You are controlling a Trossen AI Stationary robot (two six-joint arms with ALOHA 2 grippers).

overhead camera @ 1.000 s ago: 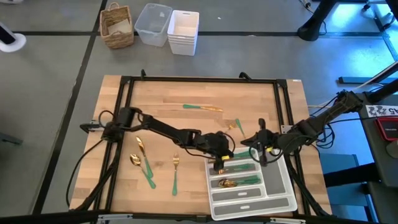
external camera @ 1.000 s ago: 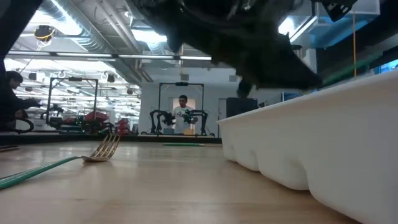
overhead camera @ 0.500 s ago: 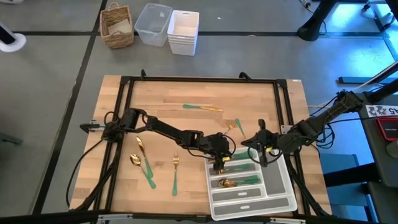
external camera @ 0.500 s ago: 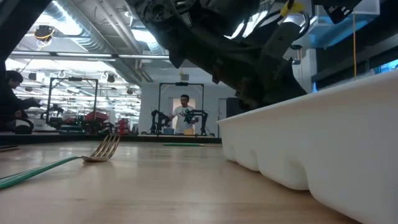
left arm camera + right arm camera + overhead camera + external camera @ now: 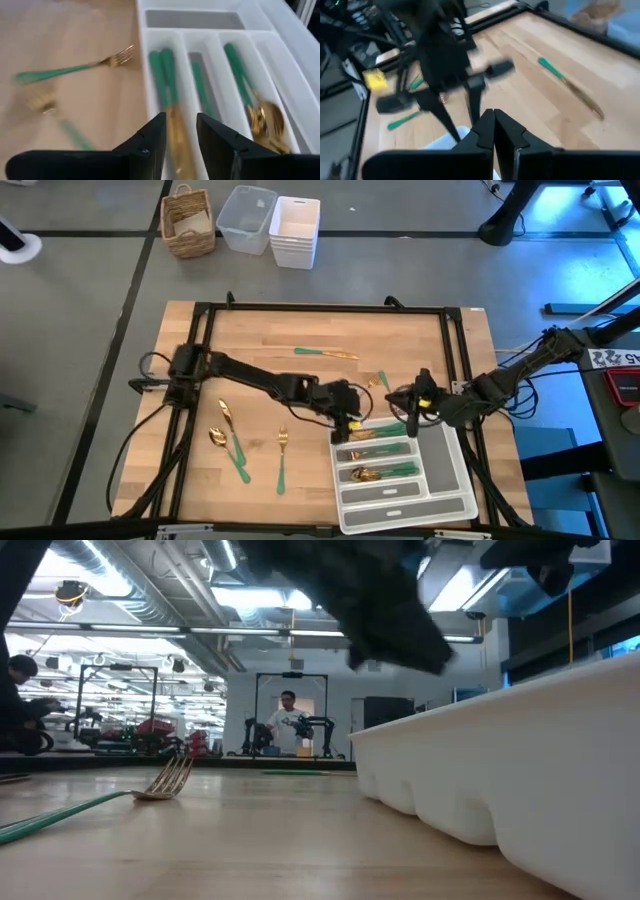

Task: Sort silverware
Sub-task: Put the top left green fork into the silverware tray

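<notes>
The silverware has gold heads and green handles. Several pieces lie in the white tray, among them a pair in one compartment and spoons in another. Others lie flat on the wood: a knife, a fork, a spoon, one more piece and a small one. My left gripper is open with nothing in it, above the tray's far left corner. My right gripper is shut and holds nothing, raised over the tray's far right part.
A black frame runs round the wooden table top. Beyond the far edge, on the floor, stand a wicker basket and plastic bins. In the low view a fork lies left of the tray's wall. People stand far off in the room.
My left gripper has risen off the tray and drawn back a little toward the table's far left. My right gripper has rolled about its own line while staying where it was.
</notes>
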